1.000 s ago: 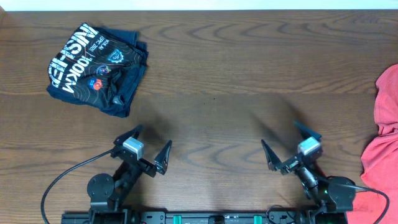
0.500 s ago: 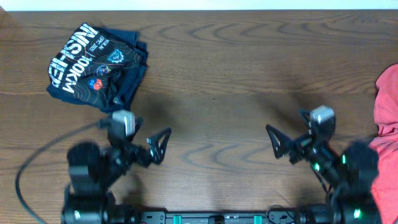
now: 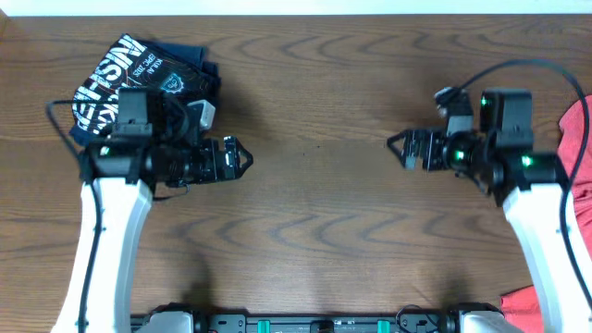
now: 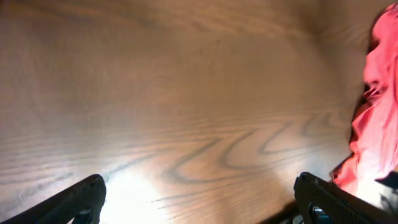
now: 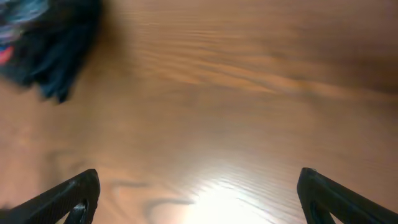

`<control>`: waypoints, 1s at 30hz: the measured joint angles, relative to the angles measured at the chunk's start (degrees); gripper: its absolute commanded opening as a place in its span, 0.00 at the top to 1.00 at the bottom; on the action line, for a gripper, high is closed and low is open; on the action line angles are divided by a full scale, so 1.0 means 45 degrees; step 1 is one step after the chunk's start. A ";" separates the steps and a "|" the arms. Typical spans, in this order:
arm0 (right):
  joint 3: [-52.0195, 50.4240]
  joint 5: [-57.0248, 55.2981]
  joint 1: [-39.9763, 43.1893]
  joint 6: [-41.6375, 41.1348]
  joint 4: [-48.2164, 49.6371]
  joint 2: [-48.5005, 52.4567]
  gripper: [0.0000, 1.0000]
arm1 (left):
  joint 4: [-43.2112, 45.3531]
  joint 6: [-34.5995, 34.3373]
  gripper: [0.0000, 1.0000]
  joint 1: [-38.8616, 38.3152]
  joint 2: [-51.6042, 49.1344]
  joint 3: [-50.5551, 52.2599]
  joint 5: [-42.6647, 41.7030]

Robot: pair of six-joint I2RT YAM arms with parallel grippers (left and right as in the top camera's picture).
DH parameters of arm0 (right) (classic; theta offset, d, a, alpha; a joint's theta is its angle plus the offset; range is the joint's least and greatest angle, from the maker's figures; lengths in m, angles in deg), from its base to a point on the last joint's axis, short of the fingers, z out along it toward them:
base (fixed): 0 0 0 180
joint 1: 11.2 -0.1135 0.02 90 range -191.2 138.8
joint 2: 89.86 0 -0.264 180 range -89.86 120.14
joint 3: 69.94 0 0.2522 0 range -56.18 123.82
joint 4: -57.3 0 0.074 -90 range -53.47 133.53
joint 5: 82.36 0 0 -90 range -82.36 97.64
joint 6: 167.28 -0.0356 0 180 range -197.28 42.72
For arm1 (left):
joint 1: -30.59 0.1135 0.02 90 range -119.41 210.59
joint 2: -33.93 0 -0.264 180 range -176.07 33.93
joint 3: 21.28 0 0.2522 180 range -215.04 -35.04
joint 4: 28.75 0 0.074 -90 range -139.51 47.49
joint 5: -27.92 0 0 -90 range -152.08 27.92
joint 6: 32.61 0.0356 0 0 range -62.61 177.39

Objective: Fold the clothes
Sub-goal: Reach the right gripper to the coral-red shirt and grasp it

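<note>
clothes (image 4: 378,118) bunched far right, long axis near-to-far, heading unclear; left gripper (image 3: 242,157), right gripper (image 3: 400,151) wide, empty

On my left wrist feed the wooden table (image 4: 186,93) fills most of the frame, its grain soft and blurred, bright with glare low down. The left gripper (image 4: 202,202) has its dark fingers (image 4: 84,196) spread wide, one tip in each bottom corner, wood grain showing between them. At the frame's right edge lies a crumpled orange-red T-shirt (image 4: 376,124), near the tip in that corner.
</note>
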 measured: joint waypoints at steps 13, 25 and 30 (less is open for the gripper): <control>0.3036 -0.8063 0.4357 -0.3740 0.0767 0.3633 0.16 | -0.0248 0.0724 0.02 0.0000 -0.0471 -0.0005 -0.1297; 0.3036 -0.9272 0.7805 -0.4828 0.1409 0.7718 0.15 | -0.0189 0.1224 0.02 -0.0015 -0.0471 -0.0005 -0.2458; 0.3036 -0.8490 0.8893 -0.4818 0.1496 0.8811 0.29 | -0.0219 0.1277 0.02 -0.0015 -0.0471 -0.0005 -0.2492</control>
